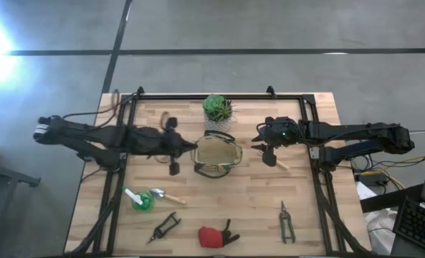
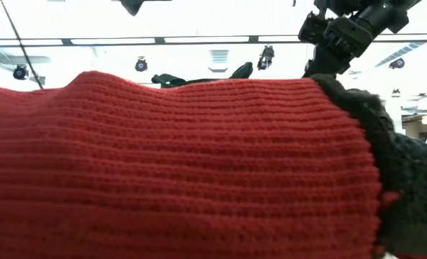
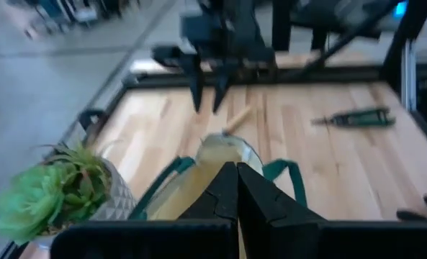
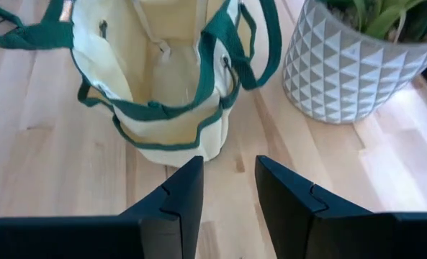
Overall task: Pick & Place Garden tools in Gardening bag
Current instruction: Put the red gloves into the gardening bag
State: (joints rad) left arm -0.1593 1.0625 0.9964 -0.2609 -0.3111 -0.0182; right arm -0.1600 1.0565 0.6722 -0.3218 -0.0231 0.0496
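Clock bearings are taken from the gardening bag [image 1: 216, 155], which stands mid-table with its mouth open.

- Left gripper [image 1: 187, 147]: at 9 o'clock, just beside the bag, fingers pressed together on nothing.
- Green-and-white tool [image 1: 137, 199] and trowel [image 1: 162, 193]: about 8 o'clock, lying close together. Both look rigid. Best taken at the handle.
- Pruner [image 1: 165, 226]: 7 o'clock. Hard and probably slick; grip across the closed handles.
- Red-and-black item [image 1: 216, 235]: 6 o'clock at the near edge. In the low view it shows as ribbed knit, so it is soft, light and will crumple. Pinch a fold.
- Bag: soft fabric with floppy loop handles. Likely tips or slides if nudged.
- Plant pot [image 1: 217, 107]: 12 o'clock, not part of the task.
- Right gripper [image 1: 268, 152]: 3 o'clock, fingers apart, nothing between them in its wrist view.
- Rake fork [image 1: 280, 163]: its wooden handle lies just beside the right gripper; contact unclear. The wood should give good grip mid-handle.
- Second pruner [image 1: 287, 222]: 4 o'clock.
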